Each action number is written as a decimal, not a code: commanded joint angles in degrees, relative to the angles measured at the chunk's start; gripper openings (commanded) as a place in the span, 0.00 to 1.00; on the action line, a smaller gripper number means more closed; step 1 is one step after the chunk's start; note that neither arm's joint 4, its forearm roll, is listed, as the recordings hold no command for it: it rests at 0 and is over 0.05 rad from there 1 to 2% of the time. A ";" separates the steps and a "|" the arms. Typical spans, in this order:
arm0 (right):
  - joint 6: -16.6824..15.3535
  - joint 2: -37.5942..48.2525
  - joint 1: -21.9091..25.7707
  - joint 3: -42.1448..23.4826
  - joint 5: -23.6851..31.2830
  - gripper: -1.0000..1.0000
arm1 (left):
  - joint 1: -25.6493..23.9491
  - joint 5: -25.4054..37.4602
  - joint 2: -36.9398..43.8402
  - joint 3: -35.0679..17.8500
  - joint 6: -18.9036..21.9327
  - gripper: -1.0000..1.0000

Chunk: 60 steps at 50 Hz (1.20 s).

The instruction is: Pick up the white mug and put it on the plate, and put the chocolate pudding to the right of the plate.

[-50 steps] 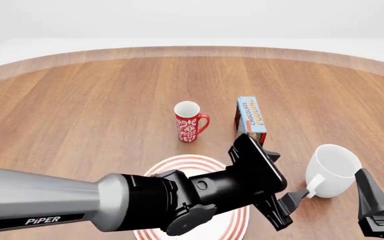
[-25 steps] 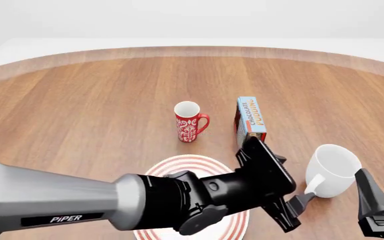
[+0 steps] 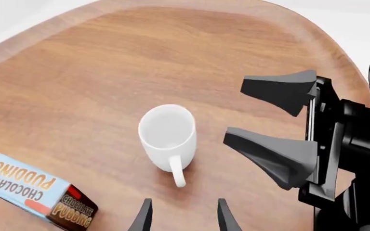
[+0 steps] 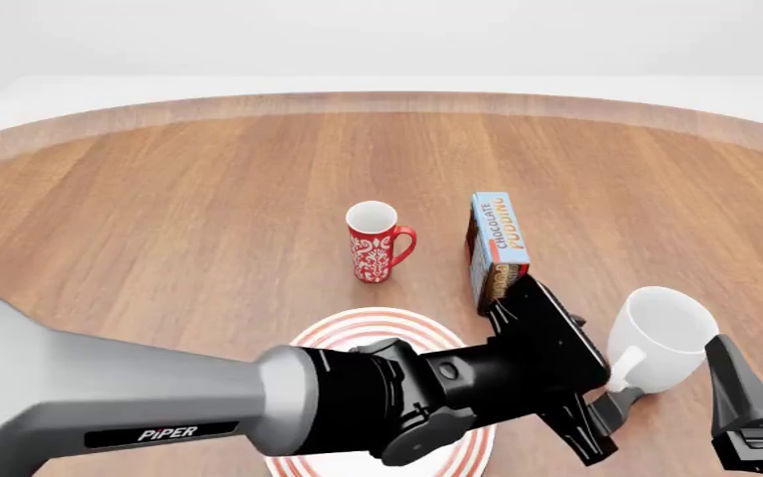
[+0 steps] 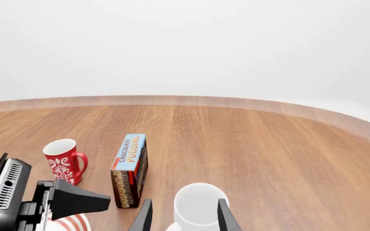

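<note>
Since a second ago the left arm has pushed farther to the right across the front view, so its gripper now sits just beside the white mug, near the handle, where before it was short of it. The mug, the carton and the red mug have not shifted.

In the front view the white mug stands upright on the table, to the right of the plate, which the left arm largely covers. The chocolate pudding stands on its long edge behind the plate and right of the red mug. The right gripper shows only as a dark finger at the lower right corner, close to the mug; its state cannot be told from here.

In the left wrist view the left gripper has its two fingertips spread apart, with the mug's handle just ahead of the gap (nothing lies between them). The white mug is upright, opening up, clear of both grippers. The chocolate pudding lies well off to one side. The right gripper appears beyond the mug, its two dark fingers parted.

In the right wrist view the right gripper is spread, and the white mug stands just ahead of the gap. The chocolate pudding, the red mug and a sliver of the plate sit beyond.
</note>
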 commanded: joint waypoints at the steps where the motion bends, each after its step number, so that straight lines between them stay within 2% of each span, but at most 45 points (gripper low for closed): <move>1: 0.02 -0.01 0.01 0.00 -0.01 1.00 | -0.30 0.79 1.17 -1.63 -0.06 1.00; 60: 0.03 0.01 0.02 0.00 0.01 1.00 | 0.83 6.26 8.63 -11.28 -0.05 1.00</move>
